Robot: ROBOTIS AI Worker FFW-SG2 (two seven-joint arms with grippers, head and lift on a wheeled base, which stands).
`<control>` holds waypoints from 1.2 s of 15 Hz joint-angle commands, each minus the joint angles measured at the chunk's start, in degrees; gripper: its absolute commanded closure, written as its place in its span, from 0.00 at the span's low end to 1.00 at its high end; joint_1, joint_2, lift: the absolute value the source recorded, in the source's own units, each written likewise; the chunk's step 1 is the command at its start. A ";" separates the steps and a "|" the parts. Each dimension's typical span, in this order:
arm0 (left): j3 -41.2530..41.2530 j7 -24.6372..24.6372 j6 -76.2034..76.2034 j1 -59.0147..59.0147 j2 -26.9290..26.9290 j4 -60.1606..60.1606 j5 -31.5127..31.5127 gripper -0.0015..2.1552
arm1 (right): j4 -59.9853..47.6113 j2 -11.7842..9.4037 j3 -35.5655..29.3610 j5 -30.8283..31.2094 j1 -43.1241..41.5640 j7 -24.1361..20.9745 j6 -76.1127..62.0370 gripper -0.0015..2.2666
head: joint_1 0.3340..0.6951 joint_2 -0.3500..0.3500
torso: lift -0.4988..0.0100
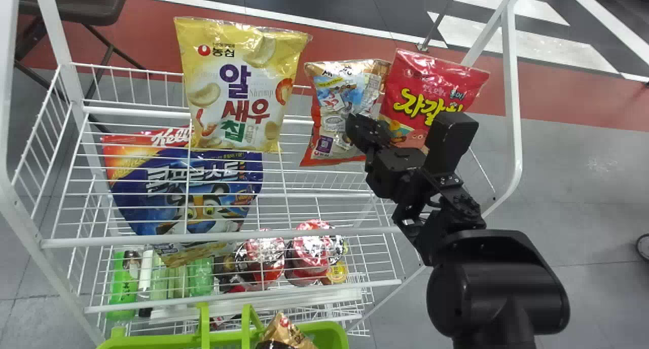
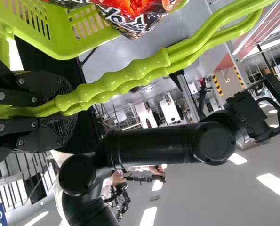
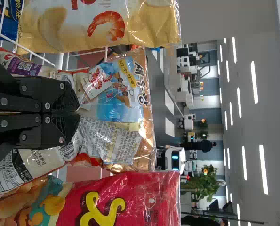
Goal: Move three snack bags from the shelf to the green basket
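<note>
- The right gripper (image 1: pixel 353 129) is narrow, its two fingers almost together, and it pinches the orange snack bag (image 1: pixel 333 116) at the middle of its printed face
- This orange snack bag is at the far side of the white wire shelf (image 1: pixel 238 236), between two other bags, and it is a little tilted
- On its left is the yellow snack bag (image 1: pixel 236 85), which is upright and bigger, and on its right is the red snack bag (image 1: pixel 431 93), leaning a little
- The left gripper (image 2: pixel 64 112) is closed around the green handles (image 2: pixel 125 74), and these belong to the green basket (image 1: pixel 332 331)
- The green basket is at the near side, in front of the shelf, and inside it I see a snack bag with brown and gold top (image 1: pixel 285 334)
- Lower than the yellow bag, on the left, there is a blue cereal bag (image 1: pixel 177 194) behind the wires
- On a low level of the shelf are green bottles (image 1: pixel 123 283) at left, and more to the right are cups with red and white lids (image 1: pixel 310 245)
</note>
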 commanded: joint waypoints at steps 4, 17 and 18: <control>-0.32 0.24 0.00 0.01 -0.20 0.01 -0.32 0.70 | -2.39 -0.14 -1.43 -0.90 0.46 2.23 2.28 0.97 | 1.00 0.00 | 0.89; -0.50 0.50 -0.35 0.10 -0.29 0.01 -0.50 0.70 | -14.07 0.21 -3.72 -5.82 6.35 15.76 16.69 0.97 | 1.00 0.00 | 0.89; -0.41 0.59 -0.53 0.01 -0.29 0.01 -0.59 0.70 | -16.89 0.39 -4.16 -6.44 9.08 16.03 17.39 0.97 | 1.00 0.00 | 0.89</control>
